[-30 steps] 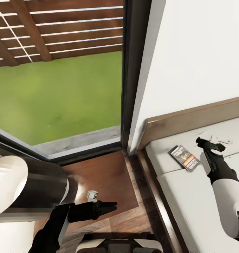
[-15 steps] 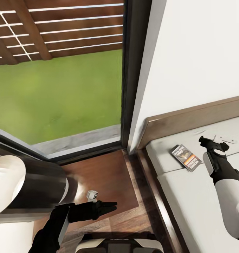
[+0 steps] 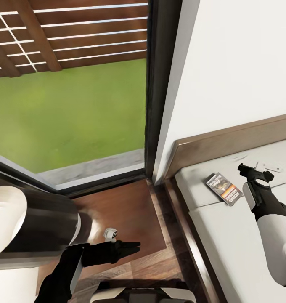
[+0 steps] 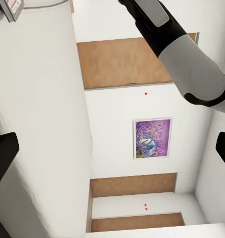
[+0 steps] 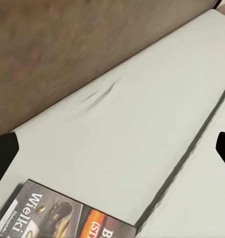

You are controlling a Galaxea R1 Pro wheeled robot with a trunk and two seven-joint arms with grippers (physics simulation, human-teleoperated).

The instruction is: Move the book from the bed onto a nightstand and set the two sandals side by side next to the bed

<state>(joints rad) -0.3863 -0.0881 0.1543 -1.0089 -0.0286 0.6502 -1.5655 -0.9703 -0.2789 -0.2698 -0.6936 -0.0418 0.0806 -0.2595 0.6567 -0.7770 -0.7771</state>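
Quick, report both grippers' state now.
Left gripper: looks empty, above the nightstand; open or shut cannot be told.
Right gripper: open, empty, over the bed beside the book.

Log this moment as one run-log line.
phase: reaching for book | book: flat on bed, ungrasped | right gripper: open, beside book | left gripper: above nightstand, holding nothing

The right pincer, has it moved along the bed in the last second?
No. The right pincer has stayed beside the small dark-grey paperback with the orange band, which stays put on the white mattress.
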